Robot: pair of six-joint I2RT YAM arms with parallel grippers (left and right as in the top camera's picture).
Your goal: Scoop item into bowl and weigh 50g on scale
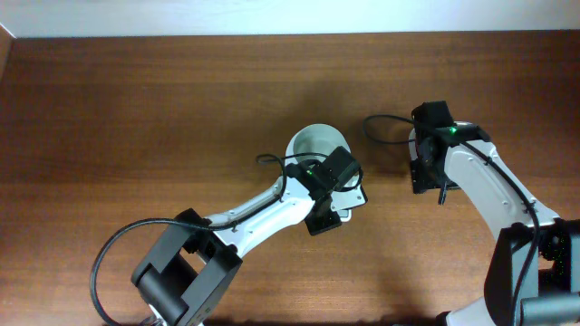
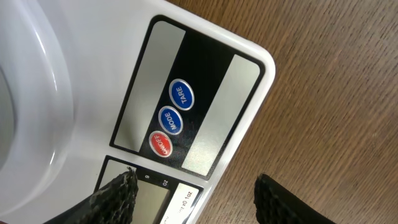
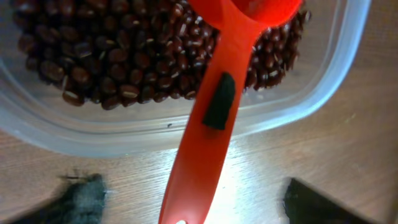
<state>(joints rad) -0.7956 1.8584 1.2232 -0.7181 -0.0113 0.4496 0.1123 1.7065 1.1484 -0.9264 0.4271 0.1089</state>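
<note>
Left hand [image 2: 194, 190], jaws apart, right hand [image 3: 196, 202], jaws spread wide

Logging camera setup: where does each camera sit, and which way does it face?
Overhead: above the table, facing straight down; both arms show, the left arm over the scale and bowl.
Left wrist: faces down at the scale's buttons; left gripper open at the bottom edge.
Right wrist: faces down at beans in a clear container and a red scoop; right gripper open at bottom.
Shared: overhead and left wrist both show scale and bowl.
</note>
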